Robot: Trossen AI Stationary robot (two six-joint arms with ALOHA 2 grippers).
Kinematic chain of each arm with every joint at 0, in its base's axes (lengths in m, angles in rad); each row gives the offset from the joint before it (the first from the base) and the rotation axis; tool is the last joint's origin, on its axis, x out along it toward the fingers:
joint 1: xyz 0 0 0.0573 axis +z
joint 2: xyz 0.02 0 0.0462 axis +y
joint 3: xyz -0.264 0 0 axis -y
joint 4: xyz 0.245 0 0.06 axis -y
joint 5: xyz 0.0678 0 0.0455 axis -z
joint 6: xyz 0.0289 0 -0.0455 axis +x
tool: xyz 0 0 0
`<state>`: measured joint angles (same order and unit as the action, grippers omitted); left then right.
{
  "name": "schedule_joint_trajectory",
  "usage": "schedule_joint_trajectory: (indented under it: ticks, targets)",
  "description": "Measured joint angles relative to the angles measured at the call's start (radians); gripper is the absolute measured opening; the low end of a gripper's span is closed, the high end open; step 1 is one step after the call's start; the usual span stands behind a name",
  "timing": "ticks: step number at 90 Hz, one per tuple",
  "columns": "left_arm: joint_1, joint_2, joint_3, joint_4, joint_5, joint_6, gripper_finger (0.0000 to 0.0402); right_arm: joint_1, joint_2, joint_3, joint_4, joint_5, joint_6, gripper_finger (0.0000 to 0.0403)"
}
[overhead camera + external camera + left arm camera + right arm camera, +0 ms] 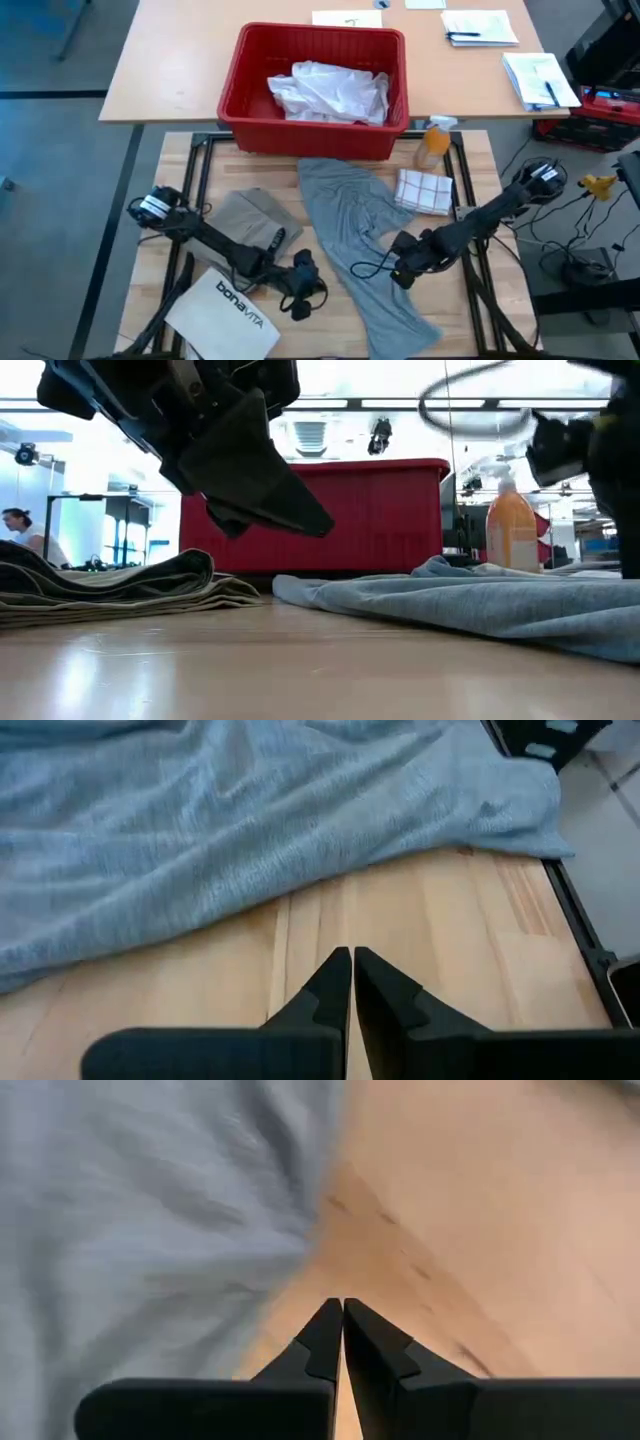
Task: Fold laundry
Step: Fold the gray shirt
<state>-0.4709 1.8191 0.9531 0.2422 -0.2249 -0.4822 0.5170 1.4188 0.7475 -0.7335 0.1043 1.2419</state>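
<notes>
While grey T-shirt (365, 240) lies between both grippers

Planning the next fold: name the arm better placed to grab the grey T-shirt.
Probably right: the right gripper sits over the grey T-shirt, while the left gripper hangs over bare wood beside its edge. Both are shut, holding nothing.

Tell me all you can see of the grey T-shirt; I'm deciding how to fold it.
The grey T-shirt is soft heathered knit, lying unfolded and rumpled on the wooden table, stretched from just before the red basket toward the near edge. It is wrinkled, with bunched folds. A checked cloth lies at its right. The right claw is shut at its right edge; nothing grips it.
</notes>
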Motion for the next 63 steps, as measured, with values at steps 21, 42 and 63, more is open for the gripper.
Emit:
schedule_joint_trajectory:
  ticks: [21, 42, 63]
  targets:
    - [0.014, -0.075, 0.000, -0.150, -0.055, 0.005, 0.0000, 0.085, -0.013, 0.080, 0.125, 0.138, -0.087, 0.0052]
    - [0.137, -0.140, 0.000, -0.283, -0.041, 0.027, 0.0000, 0.171, 0.015, 0.205, 0.184, 0.414, -0.174, 0.0220]
    - [0.338, -0.207, 0.000, -0.447, -0.013, 0.303, 0.0000, 0.170, 0.127, 0.266, 0.315, 0.445, -0.377, 0.0310]
